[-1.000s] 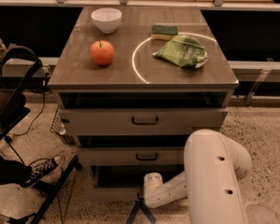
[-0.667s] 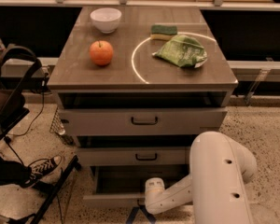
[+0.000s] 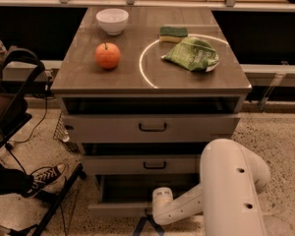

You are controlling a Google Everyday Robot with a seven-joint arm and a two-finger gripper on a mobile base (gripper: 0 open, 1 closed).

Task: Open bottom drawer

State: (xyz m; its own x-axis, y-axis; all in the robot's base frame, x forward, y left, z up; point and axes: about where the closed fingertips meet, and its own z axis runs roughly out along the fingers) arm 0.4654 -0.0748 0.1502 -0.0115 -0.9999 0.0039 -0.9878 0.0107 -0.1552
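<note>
Robot lab; gripper [image 3: 148, 214] at bottom drawer [image 3: 115, 209]

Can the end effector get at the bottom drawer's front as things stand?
Probably yes. The end effector sits low, right against the front panel of the bottom drawer, which stands partly pulled out, and nothing lies between them.

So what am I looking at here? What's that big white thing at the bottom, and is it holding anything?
That white shape is a robot's single arm. There is only one camera, and it looks down on a cabinet with three drawers. The gripper at the arm's end is low down, at the front of the bottom drawer, which stands partly pulled out. Whether it has hold of the handle is hidden from view. On the cabinet top lie a white bowl, an orange-red fruit, a green sponge and a crumpled green bag.
</note>
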